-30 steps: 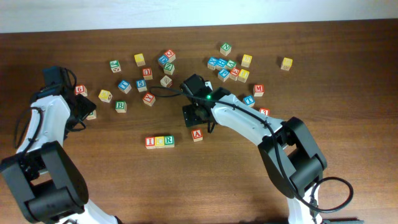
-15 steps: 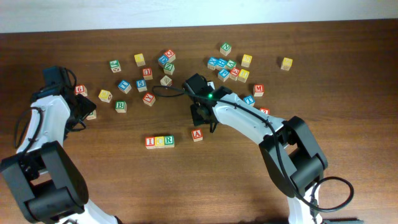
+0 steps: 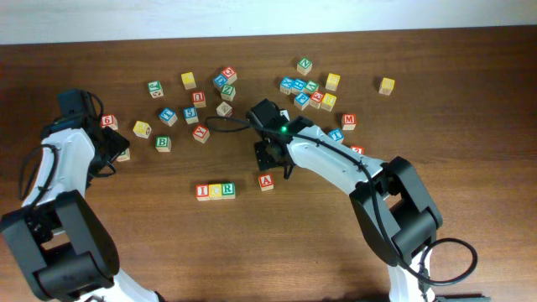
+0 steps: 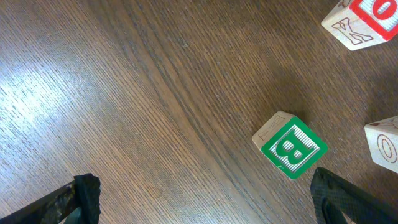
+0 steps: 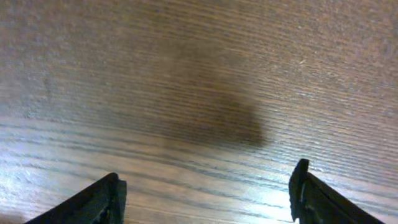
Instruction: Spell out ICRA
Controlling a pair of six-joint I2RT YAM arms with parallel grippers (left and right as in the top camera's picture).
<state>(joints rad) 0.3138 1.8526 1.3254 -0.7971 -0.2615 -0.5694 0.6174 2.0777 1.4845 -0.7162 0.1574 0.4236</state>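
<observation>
Three blocks stand in a row on the table: I (image 3: 202, 192), C (image 3: 216, 191) and R (image 3: 228, 190). The red A block (image 3: 266, 181) lies apart to their right. My right gripper (image 3: 270, 154) is partly open, closing and empty just above and behind the A block; its wrist view (image 5: 205, 193) shows only bare wood between the fingers. My left gripper (image 3: 114, 151) is open and empty at the far left; its wrist view (image 4: 202, 199) shows a green B block (image 4: 290, 146) ahead of the right finger.
Several loose letter blocks lie scattered across the back of the table, a cluster at the left (image 3: 191, 105) and another at the right (image 3: 310, 91). An M block (image 3: 349, 121) and a yellow block (image 3: 386, 85) lie further right. A black cable (image 3: 222, 126) runs from the right arm.
The right gripper has barely moved and is closing just behind the A block. The A block stays on the table. The left arm has not moved.
</observation>
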